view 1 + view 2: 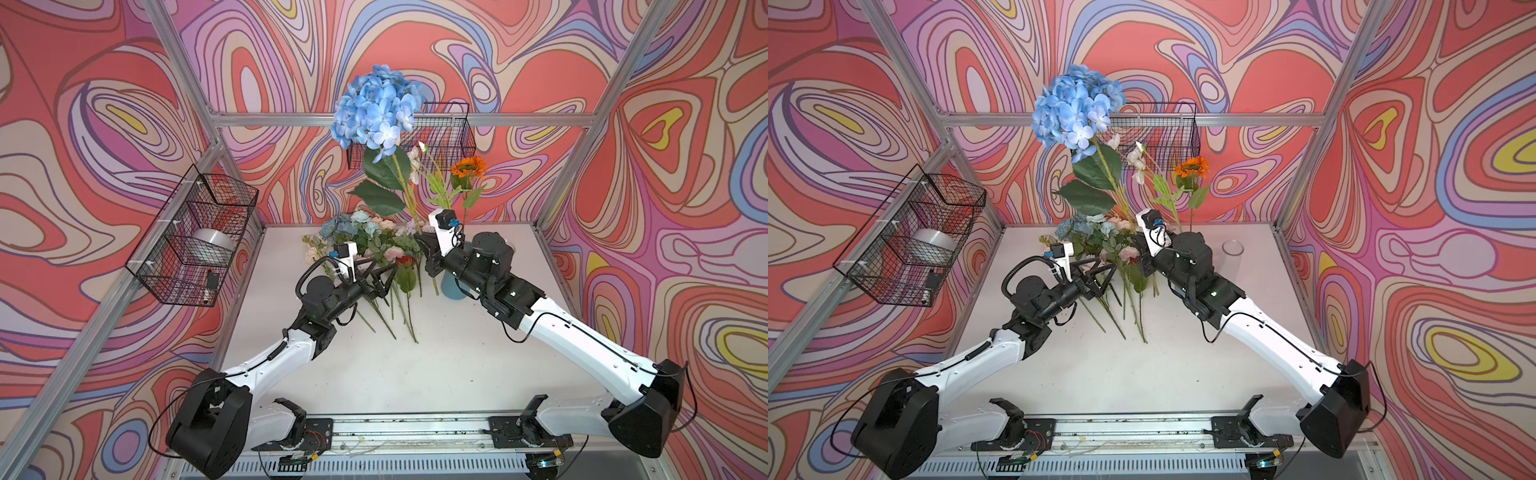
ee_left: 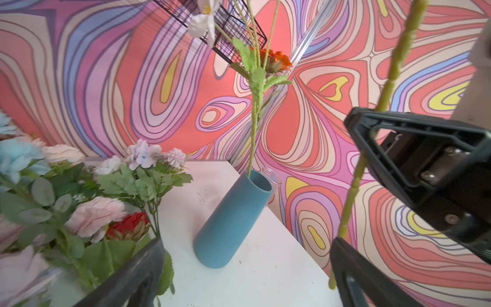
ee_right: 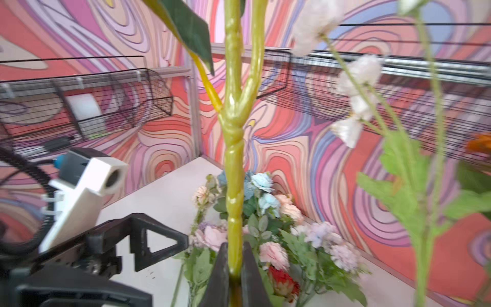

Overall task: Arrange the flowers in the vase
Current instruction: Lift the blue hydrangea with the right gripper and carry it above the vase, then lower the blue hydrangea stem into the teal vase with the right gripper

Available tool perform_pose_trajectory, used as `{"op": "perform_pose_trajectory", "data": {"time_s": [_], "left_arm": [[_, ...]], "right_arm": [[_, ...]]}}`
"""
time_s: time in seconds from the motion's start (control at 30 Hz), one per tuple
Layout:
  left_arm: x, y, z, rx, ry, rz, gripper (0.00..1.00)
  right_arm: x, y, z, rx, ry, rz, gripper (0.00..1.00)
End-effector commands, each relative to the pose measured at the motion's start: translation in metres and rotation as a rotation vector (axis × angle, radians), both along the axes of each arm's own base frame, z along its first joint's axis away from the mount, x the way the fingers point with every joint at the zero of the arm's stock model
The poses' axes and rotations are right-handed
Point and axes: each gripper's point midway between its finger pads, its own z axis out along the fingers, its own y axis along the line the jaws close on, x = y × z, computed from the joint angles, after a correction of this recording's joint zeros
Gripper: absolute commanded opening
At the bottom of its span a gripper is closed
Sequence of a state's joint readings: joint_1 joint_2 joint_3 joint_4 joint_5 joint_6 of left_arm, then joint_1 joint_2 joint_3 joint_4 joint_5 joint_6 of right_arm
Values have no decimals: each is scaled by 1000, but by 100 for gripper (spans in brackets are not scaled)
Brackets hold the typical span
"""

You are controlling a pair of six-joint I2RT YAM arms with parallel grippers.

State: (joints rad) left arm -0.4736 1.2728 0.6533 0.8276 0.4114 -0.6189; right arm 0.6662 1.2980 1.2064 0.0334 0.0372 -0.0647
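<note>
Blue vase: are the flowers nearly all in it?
Done: the orange sunflower and a white-blossomed stem stand in the blue vase. In hand: the right gripper is shut on the green stem of the big blue hydrangea, not in the vase yet. Still to go: the bunches of blue, pink and lilac blooms lying on the white table, the open left gripper by their stems.

No readable text, label, brand or number shows on the vase (image 2: 233, 218), the flowers (image 1: 374, 245) or the wire baskets (image 1: 178, 266).

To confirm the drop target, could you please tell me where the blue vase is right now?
In a top view the blue vase stands right of the loose flower pile, largely hidden under the right arm.
</note>
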Motion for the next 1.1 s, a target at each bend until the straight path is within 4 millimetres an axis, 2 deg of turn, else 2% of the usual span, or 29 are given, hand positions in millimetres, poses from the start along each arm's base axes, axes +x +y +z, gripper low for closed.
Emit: {"op": "perform_pose_trajectory", "data": {"time_s": [0.0, 0.13, 0.33, 0.5, 0.63, 0.8, 0.9, 1.07], "left_arm": [[4, -19, 0, 29, -14, -71, 100], [13, -39, -2, 35, -2, -122, 100], [25, -57, -10, 45, 26, -166, 100], [30, -67, -21, 46, 68, -196, 100], [30, -70, -33, 55, 105, -208, 100], [25, -66, -49, 84, 145, -201, 100], [22, -62, -56, 100, 159, -188, 100], [22, -60, -59, 107, 162, -181, 100]], "right_arm": [[22, -52, 12, 74, -39, -215, 0], [32, -107, 10, 153, -42, -353, 0], [37, -176, 13, 237, -72, -525, 0], [55, -202, 21, 277, -119, -593, 0], [73, -199, 40, 295, -200, -575, 0], [89, -178, 58, 289, -307, -474, 0], [95, -171, 50, 278, -348, -443, 0], [96, -163, 18, 276, -421, -395, 0]]}}
